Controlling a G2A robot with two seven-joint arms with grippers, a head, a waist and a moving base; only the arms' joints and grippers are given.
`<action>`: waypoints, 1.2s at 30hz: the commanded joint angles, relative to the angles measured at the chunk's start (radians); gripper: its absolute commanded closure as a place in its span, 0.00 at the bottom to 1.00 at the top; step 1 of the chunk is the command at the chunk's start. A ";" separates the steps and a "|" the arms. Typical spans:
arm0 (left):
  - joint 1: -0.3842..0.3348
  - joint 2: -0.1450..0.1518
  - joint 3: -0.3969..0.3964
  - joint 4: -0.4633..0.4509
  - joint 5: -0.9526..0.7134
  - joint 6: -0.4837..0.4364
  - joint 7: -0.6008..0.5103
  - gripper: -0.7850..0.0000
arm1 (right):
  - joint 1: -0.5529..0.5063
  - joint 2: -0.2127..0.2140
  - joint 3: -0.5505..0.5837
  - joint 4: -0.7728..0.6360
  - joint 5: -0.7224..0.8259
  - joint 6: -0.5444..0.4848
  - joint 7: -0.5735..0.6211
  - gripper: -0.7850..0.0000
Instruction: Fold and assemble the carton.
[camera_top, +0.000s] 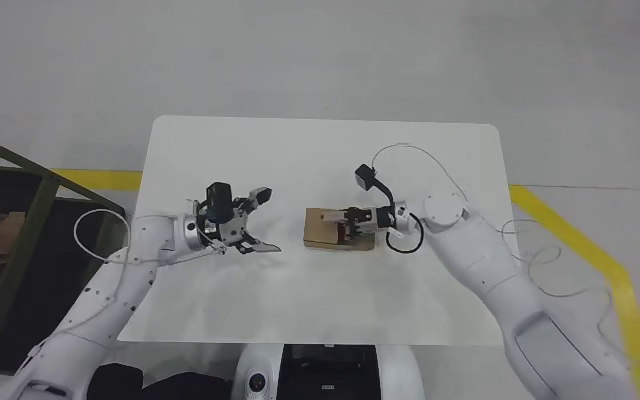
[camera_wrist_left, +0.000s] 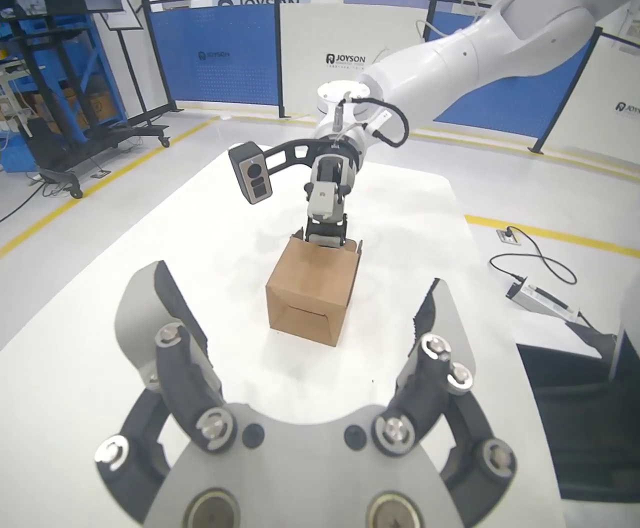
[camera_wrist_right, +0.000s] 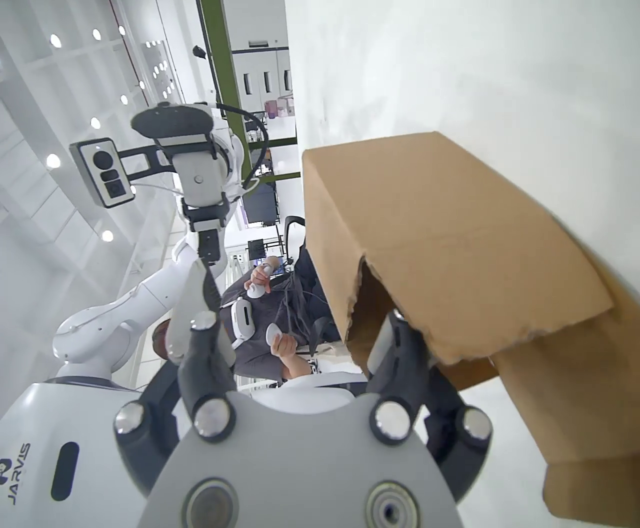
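The left arm comes in from the robot's left and lies low over the counter (camera_top: 420, 160), its wrist turned so the left end effector (camera_top: 266, 220) faces the carton (camera_top: 325, 228) from a short way off. Its fingers are spread wide and hold nothing.

The right arm bends in from the opposite side, forearm angled down toward the middle of the counter, and brings the right end effector (camera_top: 352, 222) up against the carton's near end. One finger (camera_wrist_right: 397, 345) sits inside the open mouth and the other finger (camera_wrist_right: 202, 340) stands outside, well apart from the side wall. The jaws are parted and not clamped on the cardboard.

The carton is plain brown cardboard, already squared up into a box, and rests on its side near the centre of the counter between the two end effectors. Its long axis runs across the counter from one arm toward the other. The end facing the left end effector is closed, with a tucked flap seam (camera_wrist_left: 305, 320) showing on that face. The end toward the right arm is open, and a loose flap (camera_wrist_right: 500, 320) with a rough edge hangs over the opening.
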 joint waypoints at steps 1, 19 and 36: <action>-0.021 -0.001 0.029 0.025 0.074 0.000 0.048 0.00 | -0.021 0.019 0.033 -0.039 -0.012 0.001 0.007 0.00; -0.318 -0.127 0.355 0.366 0.218 0.118 0.167 0.00 | -0.407 0.186 0.391 -0.672 -0.106 0.147 0.107 0.00; -0.474 -0.254 0.550 0.578 0.226 0.100 0.211 0.00 | -0.470 0.208 0.426 -0.667 -0.056 0.131 0.144 0.00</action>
